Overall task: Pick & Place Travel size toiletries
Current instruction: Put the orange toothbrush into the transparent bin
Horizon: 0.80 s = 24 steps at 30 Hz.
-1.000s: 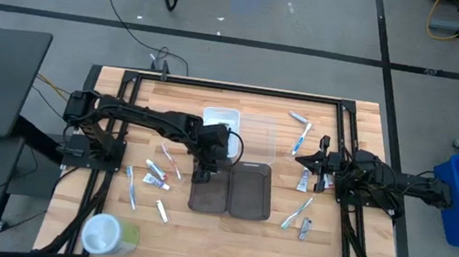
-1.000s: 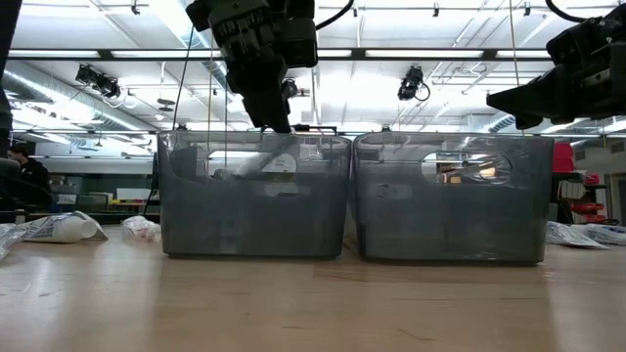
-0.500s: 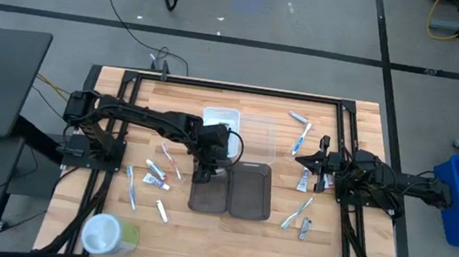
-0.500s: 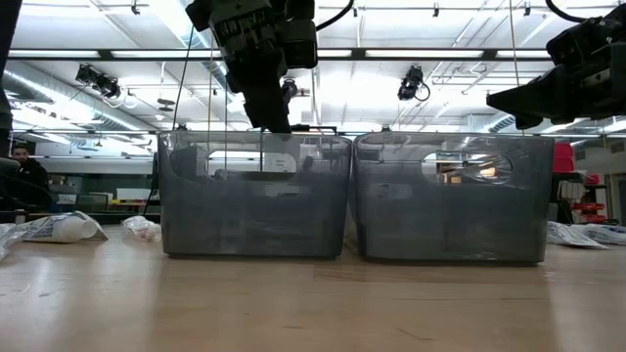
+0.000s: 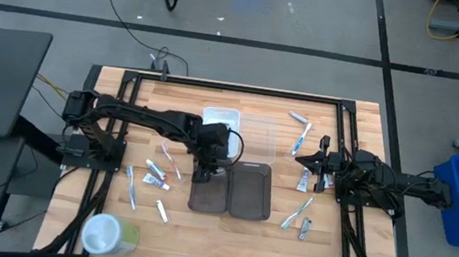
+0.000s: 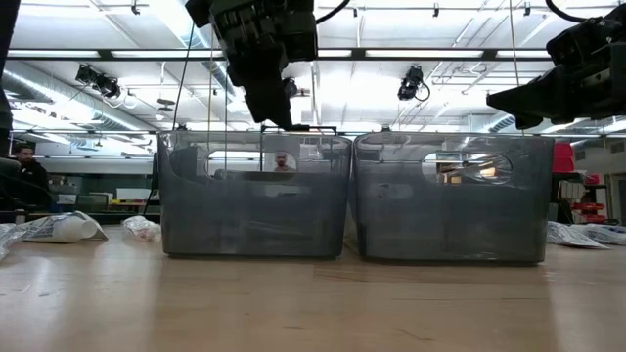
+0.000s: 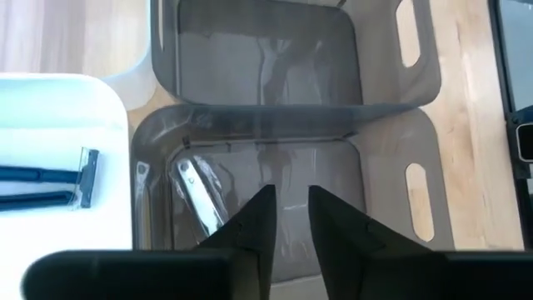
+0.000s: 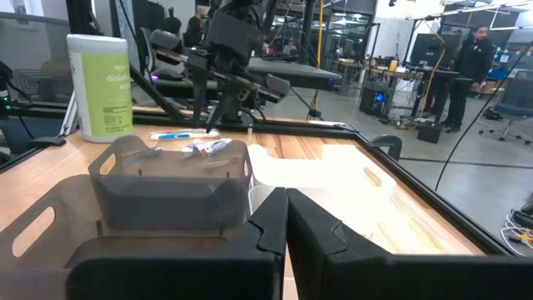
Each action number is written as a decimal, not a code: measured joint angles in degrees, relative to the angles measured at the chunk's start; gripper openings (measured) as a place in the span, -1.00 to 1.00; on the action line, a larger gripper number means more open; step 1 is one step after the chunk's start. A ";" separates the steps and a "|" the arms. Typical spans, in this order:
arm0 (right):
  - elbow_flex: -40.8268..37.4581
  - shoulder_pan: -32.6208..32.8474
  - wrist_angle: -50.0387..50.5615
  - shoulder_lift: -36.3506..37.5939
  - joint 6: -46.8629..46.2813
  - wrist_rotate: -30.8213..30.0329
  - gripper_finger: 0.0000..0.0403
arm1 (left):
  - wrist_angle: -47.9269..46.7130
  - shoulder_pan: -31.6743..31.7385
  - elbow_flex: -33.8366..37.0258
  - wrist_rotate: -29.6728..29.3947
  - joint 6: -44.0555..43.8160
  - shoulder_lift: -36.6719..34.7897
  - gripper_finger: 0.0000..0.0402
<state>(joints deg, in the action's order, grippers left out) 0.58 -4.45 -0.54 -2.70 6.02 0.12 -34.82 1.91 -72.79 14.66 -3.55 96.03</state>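
Toiletries lie scattered on the surface (image 5: 346, 248): about five pieces left of the trays (image 5: 154, 172) and about five on the right side (image 5: 303, 138) (the small ones are hard to count). Two grey trays (image 5: 231, 190) stand side by side, one white tray (image 5: 221, 114) behind them. Only the left wrist view shows one wrapped toiletry (image 7: 198, 196) inside the grey tray, under the left end effector (image 7: 287, 208), whose fingers stand slightly apart, holding nothing. The right end effector (image 5: 300, 158), pressed together, waits at the right.

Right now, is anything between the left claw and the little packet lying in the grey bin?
Nothing visible. The left gripper hangs with parted fingers just above the grey bin, and the packet lies on its floor beside the fingers.
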 joint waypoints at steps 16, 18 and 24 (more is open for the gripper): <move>0.00 -0.01 0.00 0.00 0.00 0.00 -0.93 | -1.03 0.04 -0.03 -0.70 1.75 -1.90 -0.97; 0.00 0.00 -0.04 0.00 0.00 0.00 -0.93 | -0.85 0.04 -0.03 -1.28 2.37 -3.20 -0.98; 0.00 -0.01 -0.03 0.00 0.00 0.00 -0.93 | -3.82 0.09 -0.03 -3.40 3.00 -7.79 -0.93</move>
<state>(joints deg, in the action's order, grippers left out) 0.58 -4.46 -0.57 -2.70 6.02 0.12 -38.65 2.00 -72.82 11.26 -0.55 88.24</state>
